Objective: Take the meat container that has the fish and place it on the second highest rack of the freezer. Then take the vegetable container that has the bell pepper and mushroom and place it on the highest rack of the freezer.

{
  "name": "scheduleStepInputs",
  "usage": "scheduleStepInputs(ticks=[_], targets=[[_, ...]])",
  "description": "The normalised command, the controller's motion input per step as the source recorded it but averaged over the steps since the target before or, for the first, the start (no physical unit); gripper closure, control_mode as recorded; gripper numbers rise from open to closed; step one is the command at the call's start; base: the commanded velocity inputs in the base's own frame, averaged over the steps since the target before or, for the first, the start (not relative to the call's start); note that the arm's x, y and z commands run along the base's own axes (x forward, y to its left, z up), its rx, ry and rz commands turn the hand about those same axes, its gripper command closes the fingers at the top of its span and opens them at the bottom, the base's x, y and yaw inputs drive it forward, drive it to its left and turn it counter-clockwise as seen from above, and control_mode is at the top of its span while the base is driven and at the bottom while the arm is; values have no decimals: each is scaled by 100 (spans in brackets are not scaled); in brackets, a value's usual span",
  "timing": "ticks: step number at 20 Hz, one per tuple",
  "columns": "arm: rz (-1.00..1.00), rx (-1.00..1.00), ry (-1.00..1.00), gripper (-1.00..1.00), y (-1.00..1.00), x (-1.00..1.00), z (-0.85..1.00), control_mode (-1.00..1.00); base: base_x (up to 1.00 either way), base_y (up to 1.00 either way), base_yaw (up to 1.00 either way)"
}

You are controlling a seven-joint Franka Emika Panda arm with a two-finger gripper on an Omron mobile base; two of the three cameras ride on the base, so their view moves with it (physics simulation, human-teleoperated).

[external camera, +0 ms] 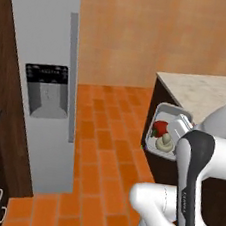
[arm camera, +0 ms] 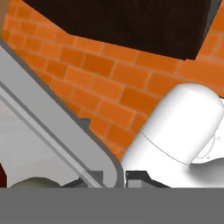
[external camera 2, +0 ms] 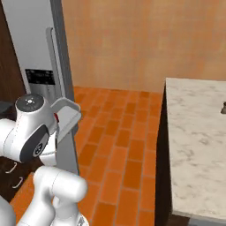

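Left base view: my tool (external camera: 179,128) is clamped on the vegetable container (external camera: 164,131) rim (bell pepper (external camera: 160,127), mushroom (external camera: 165,140) inside), carried above floor; freezer (external camera: 42,50) stands closed to my left.

Red bell pepper (external camera: 160,127) (beige mushroom (external camera: 165,141)), grey freezer (external camera: 42,35).

A grey container (arm camera: 65,131) with a rounded corner is seen running diagonally from the upper left to the bottom middle. Its pale inside is shown left of its rim. A rounded beige shape, perhaps the mushroom (arm camera: 33,183), is glimpsed inside at the bottom. Orange brick flooring (arm camera: 109,83) is seen beyond the container, with a dark cabinet face (arm camera: 131,22) beyond that.
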Motion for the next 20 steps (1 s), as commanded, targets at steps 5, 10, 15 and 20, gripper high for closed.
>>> scheduleStepInputs(ticks=[5, 10, 15, 20], targets=[[0, 0, 0, 100, 0, 0, 0, 100, 100, -48, -23], [0, 0, 0, 100, 0, 0, 0, 100, 100, -25, -6], [0, 0, 0, 100, 0, 0, 0, 100, 100, -43, 0], [0, 0, 0, 100, 0, 0, 0, 100, 100, -27, 3]])
